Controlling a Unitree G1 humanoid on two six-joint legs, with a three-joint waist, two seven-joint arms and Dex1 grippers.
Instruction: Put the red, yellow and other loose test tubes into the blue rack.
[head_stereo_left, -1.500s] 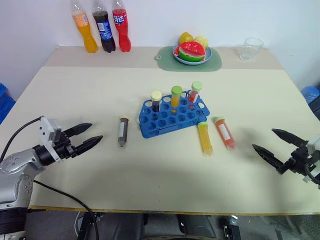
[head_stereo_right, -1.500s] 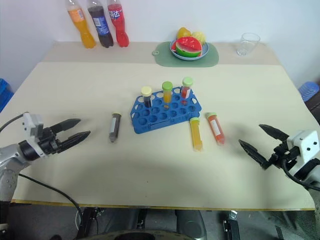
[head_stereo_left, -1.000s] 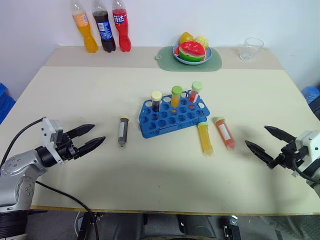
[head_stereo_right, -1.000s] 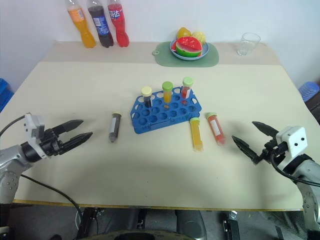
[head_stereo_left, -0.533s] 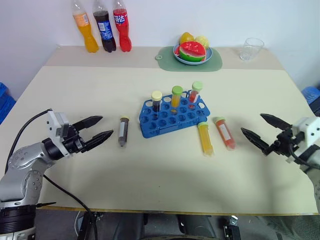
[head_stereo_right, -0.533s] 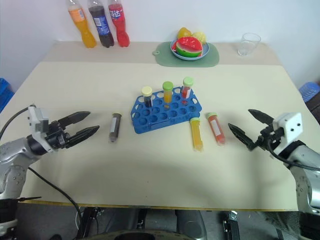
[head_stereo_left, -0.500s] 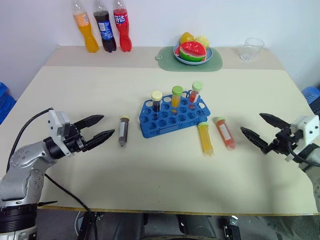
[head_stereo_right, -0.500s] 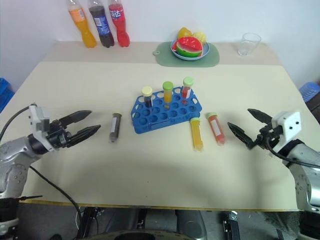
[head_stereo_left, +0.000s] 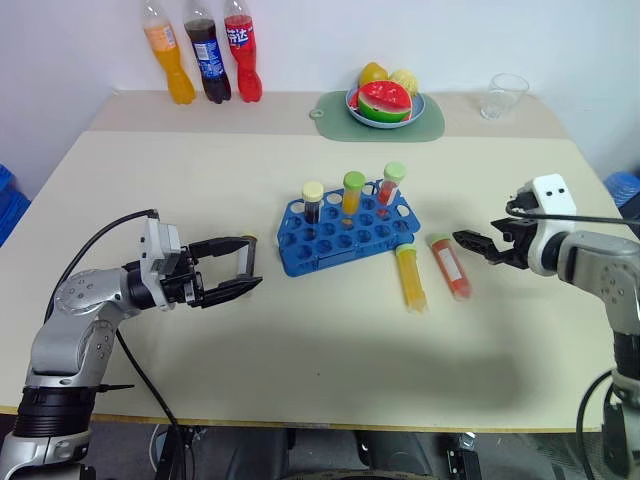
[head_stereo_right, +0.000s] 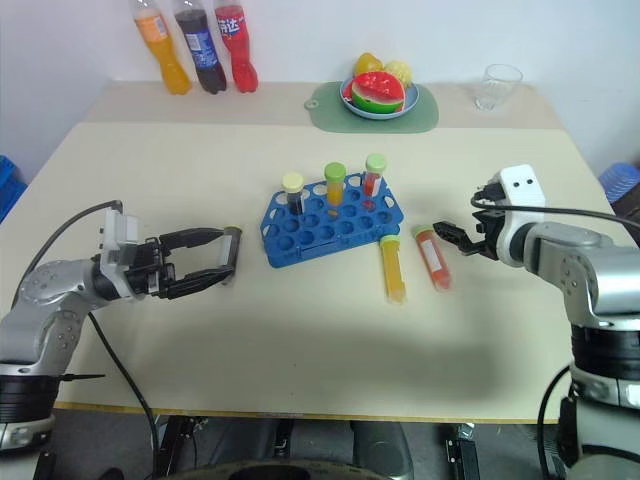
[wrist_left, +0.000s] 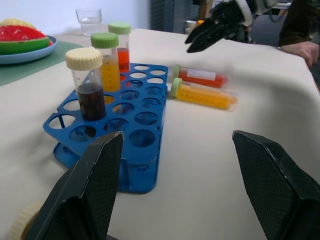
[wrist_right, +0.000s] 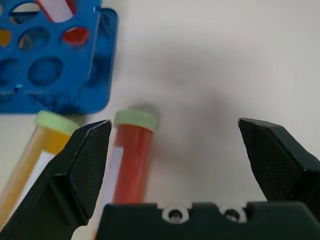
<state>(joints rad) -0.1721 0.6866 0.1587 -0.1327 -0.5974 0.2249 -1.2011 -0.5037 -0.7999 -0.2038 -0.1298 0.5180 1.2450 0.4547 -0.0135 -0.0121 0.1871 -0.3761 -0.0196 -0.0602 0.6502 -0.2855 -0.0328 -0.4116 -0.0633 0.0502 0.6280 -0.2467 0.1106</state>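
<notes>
From the head views, the bright blue plastic tube rack (head_stereo_left: 347, 232) stood mid-counter on the pale beige counter (head_stereo_left: 300, 350), with three capped tubes upright along its far row. Just right of it, the yellow-filled clear tube (head_stereo_left: 410, 278) and the orange-red clear tube with a white label (head_stereo_left: 449, 265) lay side by side, caps toward the far edge. The dark grey-brown tube with a tan cap (head_stereo_right: 230, 252) lay left of the rack, below the part-open fingers of the left pincer (head_stereo_left: 240, 267). The right pincer (head_stereo_left: 475, 243) hung spread, just right of the orange-red tube. In the left wrist view, the left pincer's fingers (wrist_left: 90, 190) framed the rack, empty. In the right wrist view, the right pincer's fingers (wrist_right: 85, 165) stood wide above the orange-red tube's green cap.
</notes>
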